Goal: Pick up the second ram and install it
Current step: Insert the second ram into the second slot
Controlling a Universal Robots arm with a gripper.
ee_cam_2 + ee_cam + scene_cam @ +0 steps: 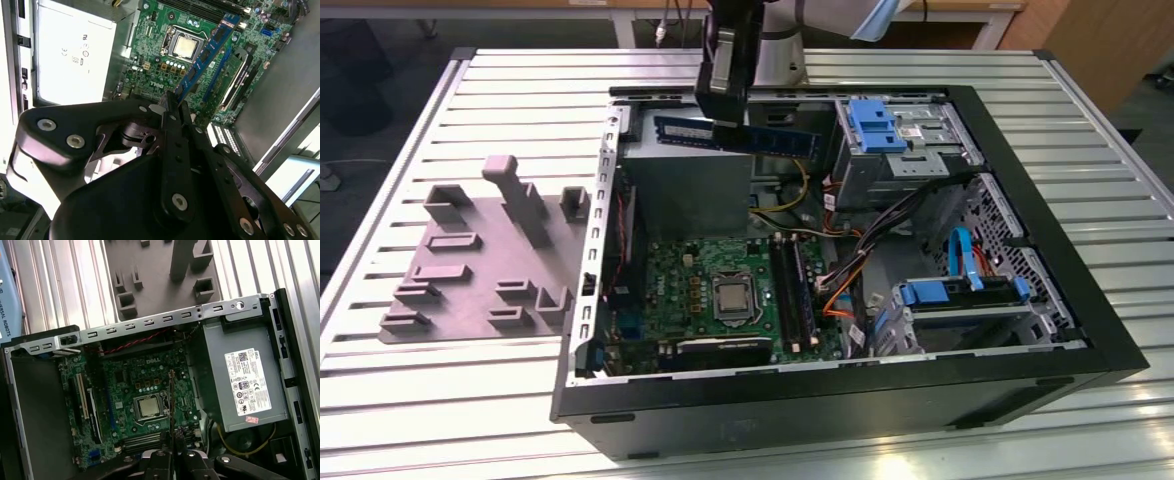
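Lying open on the slatted table (440, 410), the computer case (854, 400) shows its contents to the pincer (720, 118), which hangs over it. Off to one side of the pincer sits the grey power supply (680, 190). Lower, on the case floor under the pincer, lies the green motherboard (670, 290), with its processor (731, 298) and the long black memory slots (790, 290). Blue drive brackets (874, 125) fill the bays off to the pincer's side, toward the exterior view's right, and a bundle of cables (854, 270) runs between those bays and the board.

Outside the case, well apart from the pincer toward the exterior view's left, a grey fixture plate (480, 260) with raised blocks rests on the table.

The arm (734, 30) points straight down. The pincer is closed on the second ram (754, 137), gripping its upper long edge near the middle. The stick hangs roughly level in the air, above the motherboard and clear of the power supply, touching nothing else. In the second wrist view the blue stick (205, 55) stretches away from the fingertips (176, 107) over the board.
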